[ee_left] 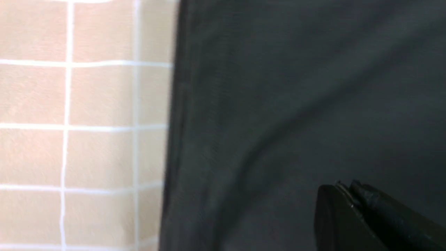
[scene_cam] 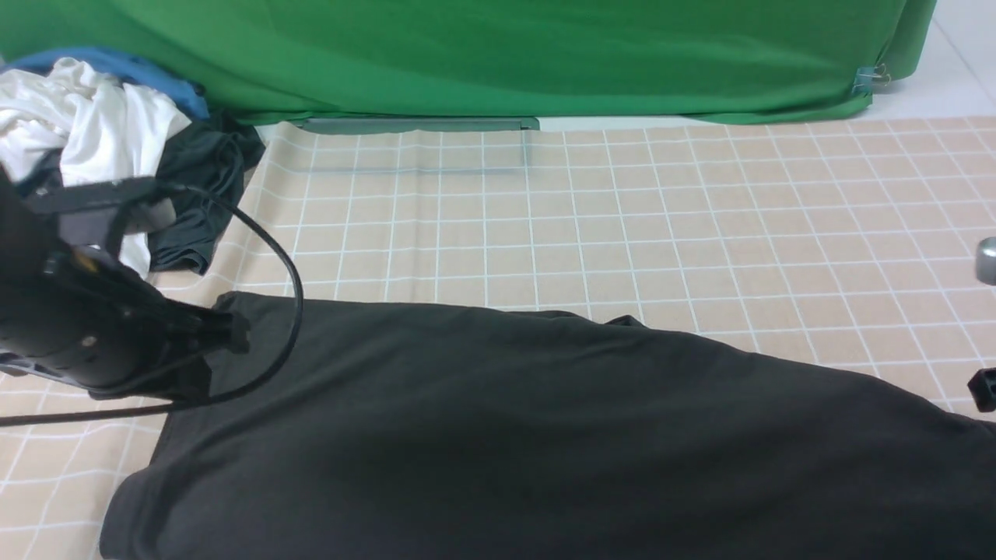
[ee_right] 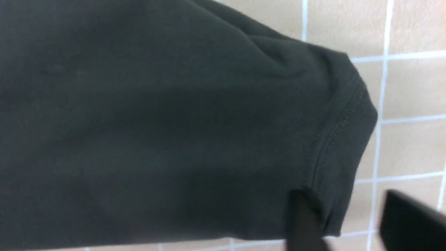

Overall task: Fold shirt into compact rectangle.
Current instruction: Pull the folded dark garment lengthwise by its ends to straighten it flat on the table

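Observation:
The black shirt (scene_cam: 545, 435) lies spread flat across the near half of the checked tablecloth, plain side up, with no print or label showing. My left gripper (scene_cam: 230, 333) sits at the shirt's far-left corner. In the left wrist view its fingers (ee_left: 343, 195) are pressed together just over the dark cloth (ee_left: 296, 104), with no fabric visibly pinched. My right gripper (ee_right: 345, 200) is open at a sleeve end (ee_right: 334, 139): one finger lies over the hem, the other over the bare tablecloth. In the front view only a black bit of it (scene_cam: 984, 389) shows at the right edge.
A pile of clothes sits at the back left: a white shirt (scene_cam: 85, 117), a blue cloth (scene_cam: 148, 70) and a smaller dark garment (scene_cam: 202, 187). A black cable (scene_cam: 288, 264) loops from the left arm over the shirt's corner. A green backdrop (scene_cam: 498, 54) closes the far side.

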